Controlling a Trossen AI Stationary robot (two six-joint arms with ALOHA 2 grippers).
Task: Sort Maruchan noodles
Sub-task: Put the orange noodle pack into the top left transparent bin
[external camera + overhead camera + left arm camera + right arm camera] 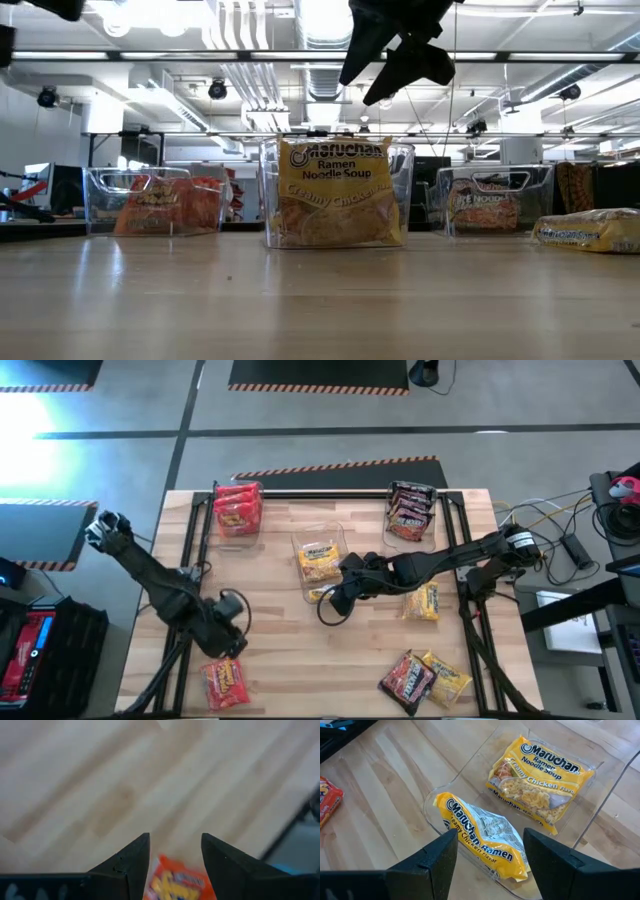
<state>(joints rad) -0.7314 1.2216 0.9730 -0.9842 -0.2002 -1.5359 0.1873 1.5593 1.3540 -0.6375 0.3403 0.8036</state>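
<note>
- Crinkly yellow packet [482, 840] lies tilted on the clear bin's [600, 815] rim, between the right gripper's [490, 857] parted jaws.
- Left gripper [175, 857], jaws apart, hangs over a glossy red packet [177, 882].

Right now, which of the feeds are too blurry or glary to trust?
Left wrist view: soft all over, the red packet between the left tool's fingers only a smear. Right wrist view: sharp, print legible on both yellow packets. Low view: ceiling lights flare bright, the right tool backlit to a silhouette. High view: glare patch on the floor at left.
</note>
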